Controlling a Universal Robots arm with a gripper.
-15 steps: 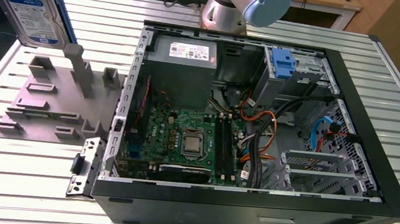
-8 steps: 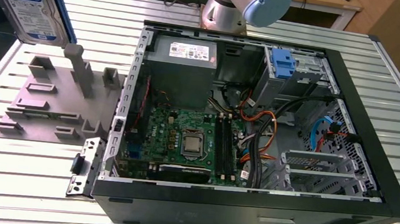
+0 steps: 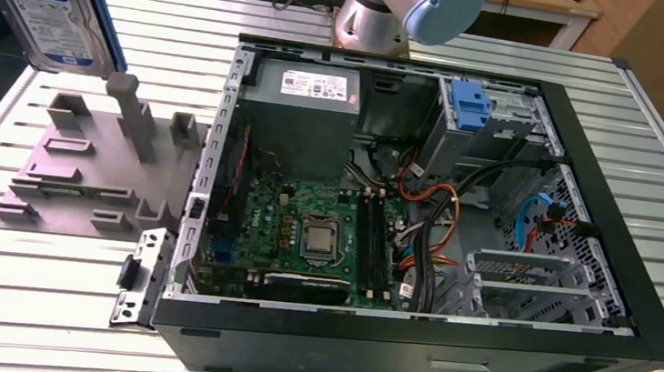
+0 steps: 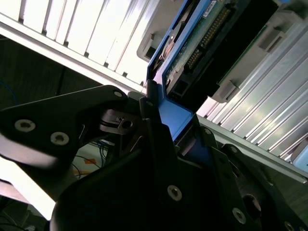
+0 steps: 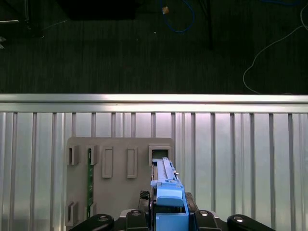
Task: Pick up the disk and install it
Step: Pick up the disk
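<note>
The end effector pinches the disk by its blue-framed end, holding it above the grey fixture on the counter (open computer case alongside). It is likely stiff, dense and shock-sensitive; the frame edges suit gripping.

Disk: silver metal casing, dull sheen; label slightly glossy; blue plastic frame, smooth.
Counter: ribbed bare metal slats, brightly reflective.
Holder block: grey, matt, plastic-looking.
PC case: shell matt black; inner walls bare grey sheet metal.
Hand: matt black, shiny screw heads.
Floor: dark carpet, rough.
</note>
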